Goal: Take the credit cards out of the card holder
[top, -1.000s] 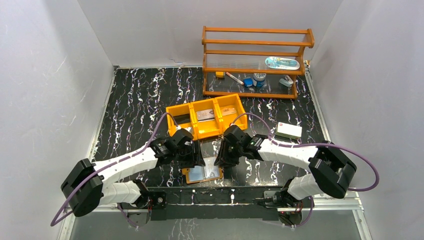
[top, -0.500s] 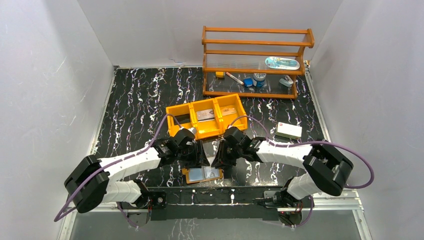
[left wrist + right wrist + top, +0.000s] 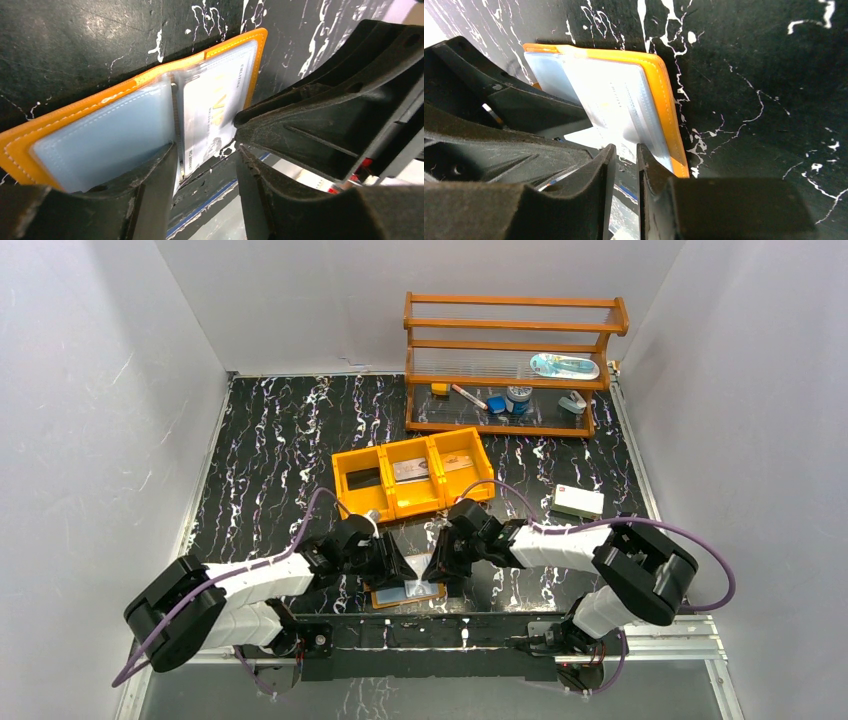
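Observation:
The card holder (image 3: 408,593) lies open on the black table near its front edge, orange rim up and pale blue pockets showing (image 3: 100,135). A whitish credit card (image 3: 210,115) sits in one pocket, and its end sticks out past the holder's near side (image 3: 586,137). My left gripper (image 3: 206,150) is open. One finger (image 3: 150,185) rests over the empty pocket, and the card's end lies just ahead of the gap. My right gripper (image 3: 626,148) stands at the same card end from the other side. Its jaws are a narrow slit apart with the card's end and table showing between them. Both grippers (image 3: 400,568) (image 3: 441,564) crowd over the holder.
An orange three-compartment tray (image 3: 345,458) with flat items in it stands just behind the arms. A white box (image 3: 578,502) lies to the right and a wooden shelf (image 3: 510,360) stands at the back. The table's metal front rail (image 3: 470,625) runs close to the holder.
Both arms have lowered and drawn toward the front edge onto the holder. Both grippers have narrowed, the right one almost to a slit.

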Action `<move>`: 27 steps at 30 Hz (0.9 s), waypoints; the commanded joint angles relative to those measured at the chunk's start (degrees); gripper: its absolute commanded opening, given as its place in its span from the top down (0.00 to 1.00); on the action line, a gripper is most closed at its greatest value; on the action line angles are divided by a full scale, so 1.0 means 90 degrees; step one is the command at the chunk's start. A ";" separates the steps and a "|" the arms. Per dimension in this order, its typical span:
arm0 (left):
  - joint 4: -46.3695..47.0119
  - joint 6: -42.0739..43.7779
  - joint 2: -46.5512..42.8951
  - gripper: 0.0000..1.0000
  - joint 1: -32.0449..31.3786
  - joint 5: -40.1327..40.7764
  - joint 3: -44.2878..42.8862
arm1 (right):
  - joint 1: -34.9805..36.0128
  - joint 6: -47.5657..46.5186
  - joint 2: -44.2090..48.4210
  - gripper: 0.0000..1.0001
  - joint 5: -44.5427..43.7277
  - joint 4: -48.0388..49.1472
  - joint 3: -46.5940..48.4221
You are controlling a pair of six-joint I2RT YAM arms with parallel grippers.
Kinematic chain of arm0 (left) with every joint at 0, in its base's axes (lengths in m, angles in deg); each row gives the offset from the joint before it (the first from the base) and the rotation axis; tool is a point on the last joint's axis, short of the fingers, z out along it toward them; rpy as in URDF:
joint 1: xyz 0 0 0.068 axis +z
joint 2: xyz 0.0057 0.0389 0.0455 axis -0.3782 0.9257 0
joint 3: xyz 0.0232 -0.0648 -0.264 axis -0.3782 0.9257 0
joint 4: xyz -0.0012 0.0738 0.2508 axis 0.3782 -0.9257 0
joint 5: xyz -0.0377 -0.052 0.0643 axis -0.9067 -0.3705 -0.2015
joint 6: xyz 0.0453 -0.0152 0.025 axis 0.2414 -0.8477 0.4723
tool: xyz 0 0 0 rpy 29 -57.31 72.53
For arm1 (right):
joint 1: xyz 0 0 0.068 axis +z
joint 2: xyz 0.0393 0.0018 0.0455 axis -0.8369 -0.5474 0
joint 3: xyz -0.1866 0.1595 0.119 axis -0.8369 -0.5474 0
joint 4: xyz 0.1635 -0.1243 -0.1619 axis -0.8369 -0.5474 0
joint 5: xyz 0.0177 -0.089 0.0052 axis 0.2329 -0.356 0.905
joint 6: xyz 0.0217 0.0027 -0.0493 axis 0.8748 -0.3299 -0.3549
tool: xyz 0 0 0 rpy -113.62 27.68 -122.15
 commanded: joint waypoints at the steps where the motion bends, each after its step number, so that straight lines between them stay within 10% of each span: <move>1: 0.0988 -0.0592 -0.0108 0.57 0.0146 -0.0264 0.0591 | 0.0002 0.0146 -0.0019 0.70 -0.0125 0.0042 -0.0326; 27: 0.3729 -0.1201 0.0135 1.00 0.0312 -0.0640 0.1556 | 0.0004 0.0477 -0.0434 0.77 0.0368 0.0897 -0.0758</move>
